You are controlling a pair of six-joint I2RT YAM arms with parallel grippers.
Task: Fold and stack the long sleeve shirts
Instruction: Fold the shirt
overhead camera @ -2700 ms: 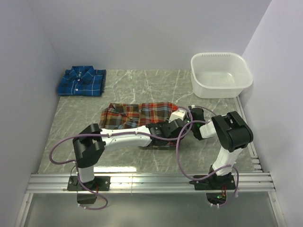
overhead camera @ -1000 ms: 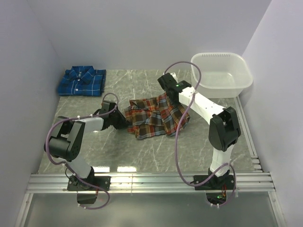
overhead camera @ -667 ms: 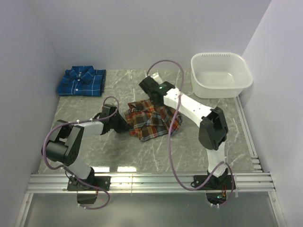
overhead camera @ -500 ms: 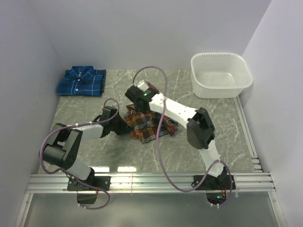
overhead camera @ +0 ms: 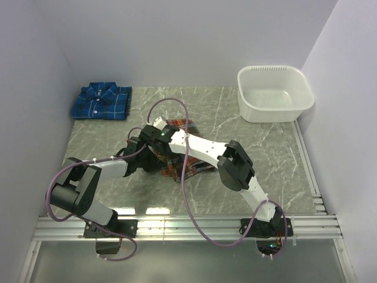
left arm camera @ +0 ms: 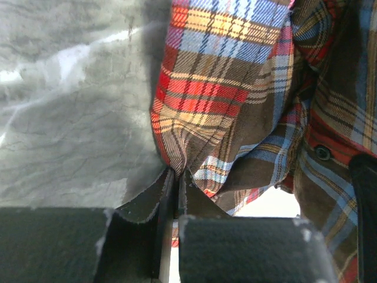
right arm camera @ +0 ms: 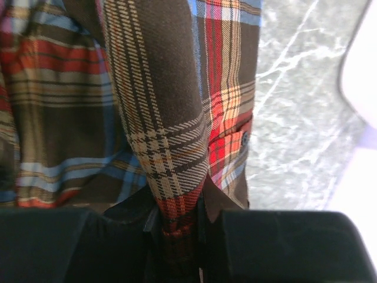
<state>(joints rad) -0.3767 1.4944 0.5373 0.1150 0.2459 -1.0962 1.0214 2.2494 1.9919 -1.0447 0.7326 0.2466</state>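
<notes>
Two collared flannel shirts lie on my grey marbled tabletop [overhead camera: 259,159]; the blue plaid shirt [overhead camera: 101,101] with white lines is folded in the far left corner, well apart from both grippers; the red-orange plaid shirt [overhead camera: 179,124] with dark blue and white checks sits bunched left of centre, partly hidden under my right arm [overhead camera: 200,147]. My left gripper [left arm camera: 175,175] is pressed together on a low fold of the red-orange cloth, close above the tabletop; my right gripper [right arm camera: 177,218] pinches a gathered strip of the same shirt, which runs out from between its fingers; both meet over the bunch. A white plastic tub [overhead camera: 275,94] stands in the far right corner, well away from the shirts.
</notes>
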